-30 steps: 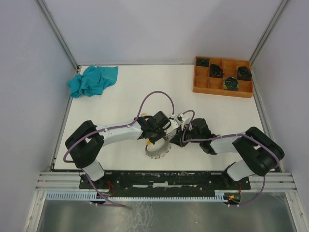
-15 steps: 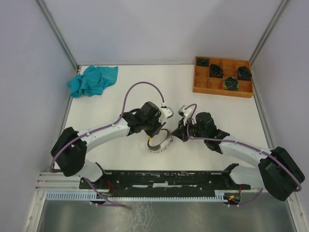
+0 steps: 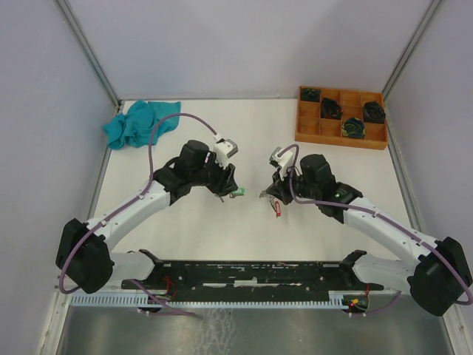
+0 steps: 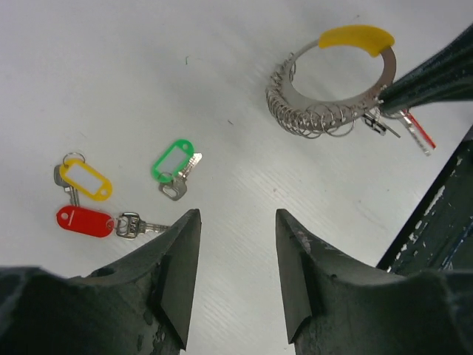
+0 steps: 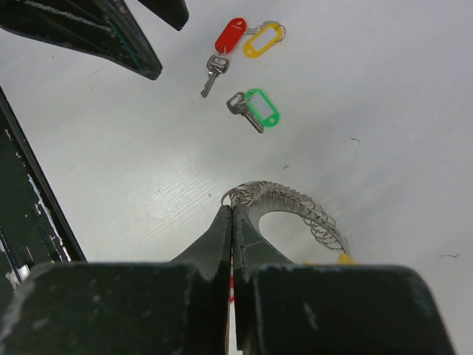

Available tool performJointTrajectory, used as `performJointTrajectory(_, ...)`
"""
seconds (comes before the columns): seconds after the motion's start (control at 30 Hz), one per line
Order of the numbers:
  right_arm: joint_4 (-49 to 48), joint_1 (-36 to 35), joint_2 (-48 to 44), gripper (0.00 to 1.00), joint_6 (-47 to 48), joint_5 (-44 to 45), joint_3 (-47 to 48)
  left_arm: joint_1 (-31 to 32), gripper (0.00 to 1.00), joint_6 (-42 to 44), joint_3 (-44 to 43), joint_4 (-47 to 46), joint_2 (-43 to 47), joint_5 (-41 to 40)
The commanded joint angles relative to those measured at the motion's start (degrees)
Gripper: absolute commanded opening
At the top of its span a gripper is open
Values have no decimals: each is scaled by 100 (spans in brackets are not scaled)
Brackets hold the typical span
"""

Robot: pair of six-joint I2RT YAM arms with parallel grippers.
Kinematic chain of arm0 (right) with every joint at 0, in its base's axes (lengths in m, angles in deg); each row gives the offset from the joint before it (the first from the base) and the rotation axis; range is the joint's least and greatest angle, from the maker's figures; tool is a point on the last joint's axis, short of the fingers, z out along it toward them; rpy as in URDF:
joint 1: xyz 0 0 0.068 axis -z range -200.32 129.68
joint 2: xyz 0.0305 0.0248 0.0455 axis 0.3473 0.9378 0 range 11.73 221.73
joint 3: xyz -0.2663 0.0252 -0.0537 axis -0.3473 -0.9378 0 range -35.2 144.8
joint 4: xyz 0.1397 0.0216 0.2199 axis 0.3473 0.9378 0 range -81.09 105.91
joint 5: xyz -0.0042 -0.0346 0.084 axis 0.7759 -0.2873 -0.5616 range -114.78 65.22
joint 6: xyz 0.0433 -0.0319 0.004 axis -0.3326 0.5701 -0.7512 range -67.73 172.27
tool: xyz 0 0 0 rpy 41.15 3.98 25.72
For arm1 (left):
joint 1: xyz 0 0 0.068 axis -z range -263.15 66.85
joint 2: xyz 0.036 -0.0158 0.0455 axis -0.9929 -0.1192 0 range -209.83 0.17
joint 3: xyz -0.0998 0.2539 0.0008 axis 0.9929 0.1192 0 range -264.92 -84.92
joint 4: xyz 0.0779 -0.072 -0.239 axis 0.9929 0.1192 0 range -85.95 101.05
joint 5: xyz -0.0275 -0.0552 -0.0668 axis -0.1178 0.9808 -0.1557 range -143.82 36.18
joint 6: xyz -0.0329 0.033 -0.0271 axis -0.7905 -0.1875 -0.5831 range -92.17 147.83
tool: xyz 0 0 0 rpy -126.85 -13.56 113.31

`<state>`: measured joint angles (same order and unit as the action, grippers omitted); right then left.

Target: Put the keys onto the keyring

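Orange tray [image 3: 325,139]: sits at the far right corner of the table [image 3: 185,222], and four of its compartments each hold one of the black coils [image 3: 353,129] with green marks. The other compartments look bare from above, though they are too small to be sure.
Teal cloth [image 3: 140,123]: bunched up at the far left corner, well away from both arms.
Left gripper [image 4: 236,222]: jaws stand moderately apart with only bare table showing between them, so it grips nothing.
Right gripper [image 5: 231,214]: fingers pressed flat together, pinching the edge of the keyring [image 4: 314,122].
Keyring position: out near the middle of the table, to the right of the keys, with its yellow tag [image 4: 357,35] curving along the far side of the ring.
Keys: three lie flat on the table, off the ring, and a fourth, with a red tag, hangs from it. The green-tagged key [image 4: 174,160] lies alone, while the yellow-tagged key [image 4: 85,177] and red-tagged key [image 4: 85,220] lie side by side, just beside it.
Hard to make out: from above, the ring is almost lost under the right gripper. It hangs clear of the table.
Partly hidden: a red strip [image 4: 417,129] pokes out beneath the pinch.
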<state>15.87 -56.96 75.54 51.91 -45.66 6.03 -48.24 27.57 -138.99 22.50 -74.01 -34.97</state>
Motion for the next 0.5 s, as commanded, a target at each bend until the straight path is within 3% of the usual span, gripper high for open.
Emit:
performJointTrajectory(0.0, 417, -17, 67, 1, 369, 101, 578, -48, 54, -276, 249, -360, 467, 481)
performJointTrajectory(0.2, 664, -12, 209, 1, 518, -114, 829, -56, 61, -164, 384, -762, 749, 748)
performJointTrajectory(0.47, 1124, -21, 271, 1, 1020, -580, 1174, -55, 62, 78, 378, -1442, 715, 1515)
